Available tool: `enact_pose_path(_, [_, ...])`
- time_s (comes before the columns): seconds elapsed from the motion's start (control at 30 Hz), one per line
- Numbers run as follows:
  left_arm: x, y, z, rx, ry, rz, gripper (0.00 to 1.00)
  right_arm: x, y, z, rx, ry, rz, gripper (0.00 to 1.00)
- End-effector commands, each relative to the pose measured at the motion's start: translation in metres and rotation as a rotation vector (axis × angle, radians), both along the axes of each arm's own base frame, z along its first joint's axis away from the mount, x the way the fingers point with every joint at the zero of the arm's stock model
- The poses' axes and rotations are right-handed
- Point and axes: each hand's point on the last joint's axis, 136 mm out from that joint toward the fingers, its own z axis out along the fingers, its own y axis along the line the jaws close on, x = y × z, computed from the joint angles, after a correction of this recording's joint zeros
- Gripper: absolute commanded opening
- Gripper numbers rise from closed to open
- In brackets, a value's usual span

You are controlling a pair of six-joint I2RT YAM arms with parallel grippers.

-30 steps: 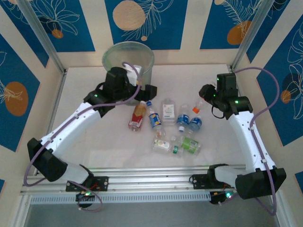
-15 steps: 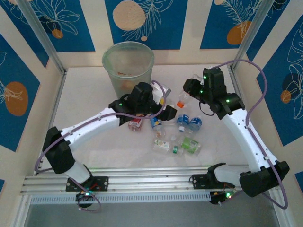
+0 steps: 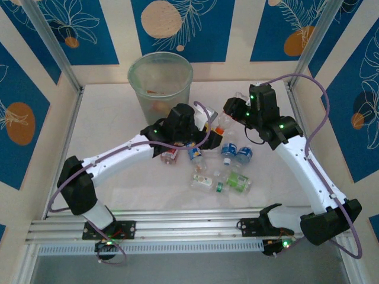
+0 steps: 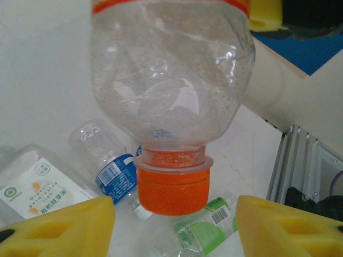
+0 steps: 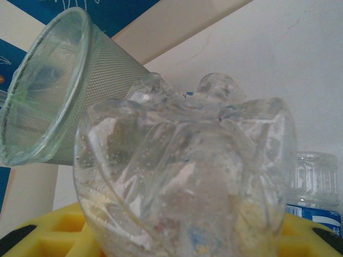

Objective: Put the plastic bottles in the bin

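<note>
I'm mid-carry: my right gripper (image 3: pixel 227 115) is clamped on an orange-capped bottle (image 5: pixel 182 176), and the bin (image 5: pixel 48 91) sits up and left of those jaws. Next I close my left gripper on the cap end while my right still holds the bottle. My left gripper (image 4: pixel 174 227) hangs spread apart, empty I think, just beneath that cap, so clearance between the arms is tight.

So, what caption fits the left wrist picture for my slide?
Orange-capped bottle, cap down, seen between the left gripper's open yellow fingers; more bottles lie on the table.
</note>
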Motion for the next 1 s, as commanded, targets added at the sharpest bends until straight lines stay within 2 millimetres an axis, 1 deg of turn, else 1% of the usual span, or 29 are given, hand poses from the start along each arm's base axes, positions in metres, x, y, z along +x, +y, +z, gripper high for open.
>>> enact_pose_path(0.0, [-0.005,-0.011,0.007,-0.044,0.006,-0.046,0.57,-0.005,0.007,0.025,0.055,-0.056,0.021,0.47])
enact_pose_path(0.13, [-0.004,-0.013,0.008,-0.054,0.008,-0.046,0.53,-0.006,0.008,0.026,0.064,-0.059,0.025,0.47])
enact_pose_path(0.2, [-0.003,-0.014,0.009,-0.058,0.007,-0.045,0.48,-0.007,0.008,0.026,0.069,-0.058,0.024,0.47])
enact_pose_path(0.33, [-0.003,-0.015,0.010,-0.063,0.008,-0.044,0.42,-0.008,0.009,0.024,0.073,-0.054,0.028,0.47])
enact_pose_path(0.6, [0.000,-0.017,0.017,-0.074,-0.006,-0.038,0.45,-0.008,0.012,0.019,0.085,-0.037,0.040,0.47])
enact_pose_path(0.73, [0.002,-0.017,0.018,-0.075,-0.008,-0.031,0.45,-0.009,0.013,0.016,0.087,-0.029,0.048,0.47])
enact_pose_path(0.83, [0.002,-0.017,0.021,-0.076,-0.015,-0.029,0.43,-0.009,0.015,0.013,0.084,-0.018,0.057,0.47])
enact_pose_path(0.97, [0.004,-0.015,0.024,-0.069,-0.030,-0.020,0.33,-0.011,0.016,0.006,0.070,0.004,0.068,0.46])
